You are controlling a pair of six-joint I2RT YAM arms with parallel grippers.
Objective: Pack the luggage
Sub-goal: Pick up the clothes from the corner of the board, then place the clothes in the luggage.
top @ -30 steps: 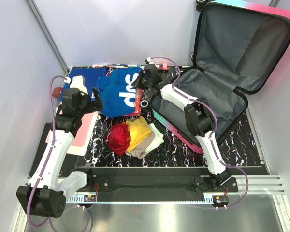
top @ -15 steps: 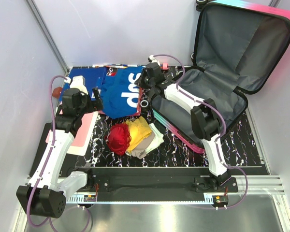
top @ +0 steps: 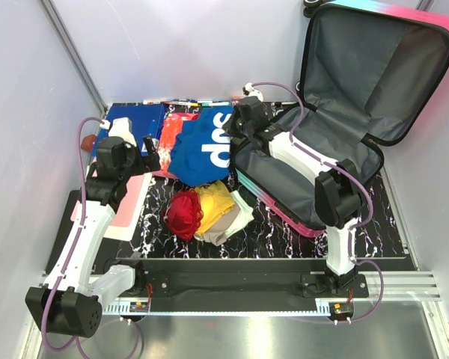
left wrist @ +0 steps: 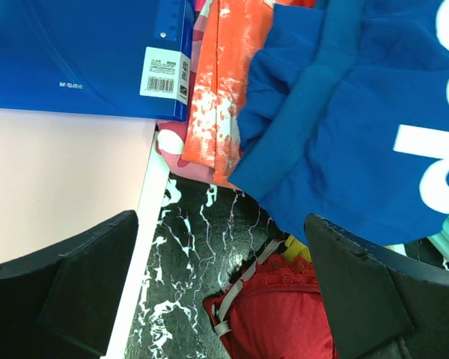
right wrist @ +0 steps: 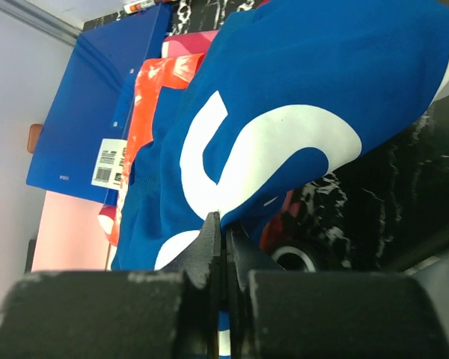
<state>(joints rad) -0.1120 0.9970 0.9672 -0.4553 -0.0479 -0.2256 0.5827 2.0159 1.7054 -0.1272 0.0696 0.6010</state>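
Observation:
The luggage point(top: 359, 161) lies open at the right, its grey-lined lid point(top: 367, 67) leaning up against the wall. My right gripper point(top: 238, 129) is at the luggage's left edge, shut on a blue shirt with white letters point(top: 202, 149). In the right wrist view the closed gripper point(right wrist: 223, 224) pinches the shirt point(right wrist: 322, 82), which hangs lifted over the table. My left gripper point(top: 151, 161) hovers open to the left of the shirt. The left wrist view shows that gripper point(left wrist: 221, 221) empty, above the marbled table and a red garment point(left wrist: 277, 314).
A heap of red point(top: 183, 213), yellow point(top: 213, 198) and pale clothes lies at the table's middle front. A blue folder point(top: 131, 123) and an orange-red item point(top: 176, 127) lie at the back left. A pink sheet point(top: 127, 198) sits under the left arm. A black luggage wheel point(right wrist: 292, 258) is below the shirt.
My right gripper has carried the blue shirt to the right, towards the luggage, uncovering the orange-red item. The left arm has stayed still.

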